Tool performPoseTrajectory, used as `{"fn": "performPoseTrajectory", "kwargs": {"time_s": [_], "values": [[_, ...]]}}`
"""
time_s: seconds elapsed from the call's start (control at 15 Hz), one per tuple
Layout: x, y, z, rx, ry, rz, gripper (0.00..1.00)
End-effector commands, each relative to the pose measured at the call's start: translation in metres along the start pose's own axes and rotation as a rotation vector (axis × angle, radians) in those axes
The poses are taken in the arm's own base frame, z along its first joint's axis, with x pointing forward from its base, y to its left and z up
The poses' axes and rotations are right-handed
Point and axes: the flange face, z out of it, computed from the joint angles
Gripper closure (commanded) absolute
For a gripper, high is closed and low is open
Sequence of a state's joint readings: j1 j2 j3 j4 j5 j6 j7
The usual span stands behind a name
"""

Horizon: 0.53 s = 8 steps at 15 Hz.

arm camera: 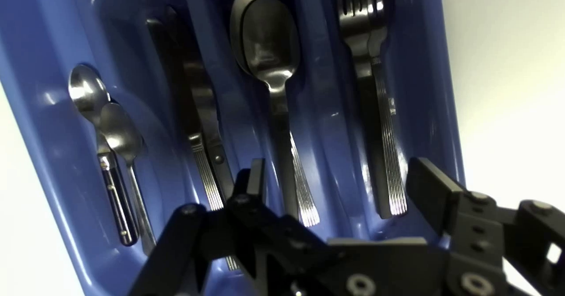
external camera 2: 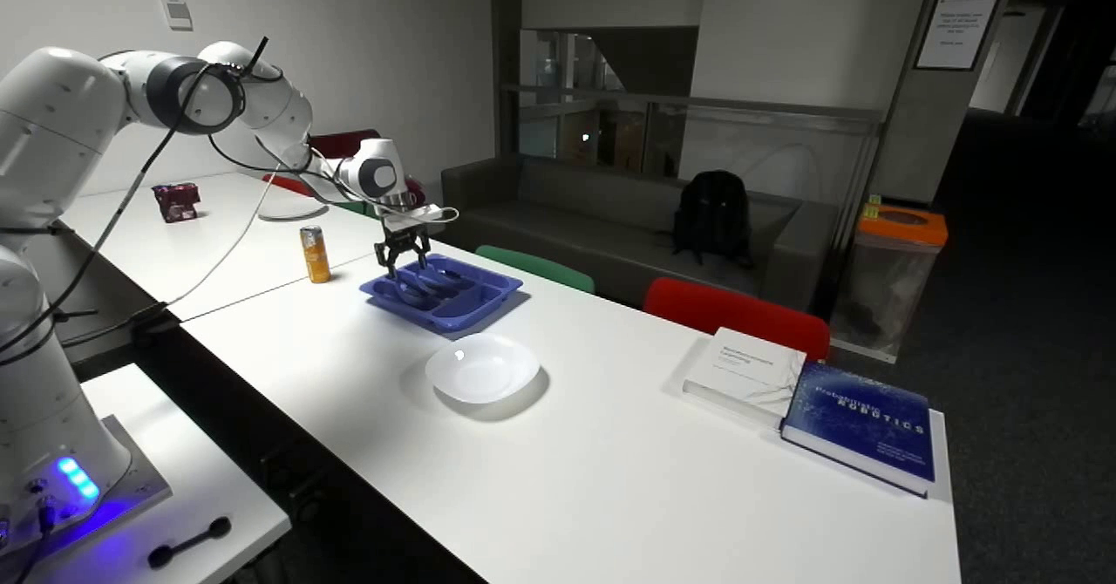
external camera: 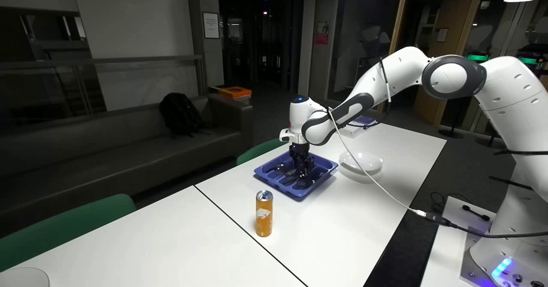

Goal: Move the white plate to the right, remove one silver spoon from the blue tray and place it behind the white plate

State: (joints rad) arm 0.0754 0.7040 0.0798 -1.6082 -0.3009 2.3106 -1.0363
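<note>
Well, white plate point(external camera 2: 483, 371) (glossy, rounded).

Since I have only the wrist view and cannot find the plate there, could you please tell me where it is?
Observer: The plate sits on the table, just beside the tray.
Operator: Thank you; does anything stand near the tray too?
Observer: Yes, an orange can stands upright there.
Operator: And please, does anything else lie on the table?
Observer: A white book and a blue book lie side by side, farther along.
</note>
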Motion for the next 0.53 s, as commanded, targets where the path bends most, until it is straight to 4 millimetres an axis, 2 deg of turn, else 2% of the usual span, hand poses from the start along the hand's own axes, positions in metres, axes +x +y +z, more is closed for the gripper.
{"fn": "performPoseTrajectory", "kwargs": {"time_s": [0.0,0.47], "values": [[-0.001,0.002,0.004,-0.003,0.030,-0.012,0.10],[0.001,0.004,0.022,0.022,0.035,-0.022,0.10]]}}
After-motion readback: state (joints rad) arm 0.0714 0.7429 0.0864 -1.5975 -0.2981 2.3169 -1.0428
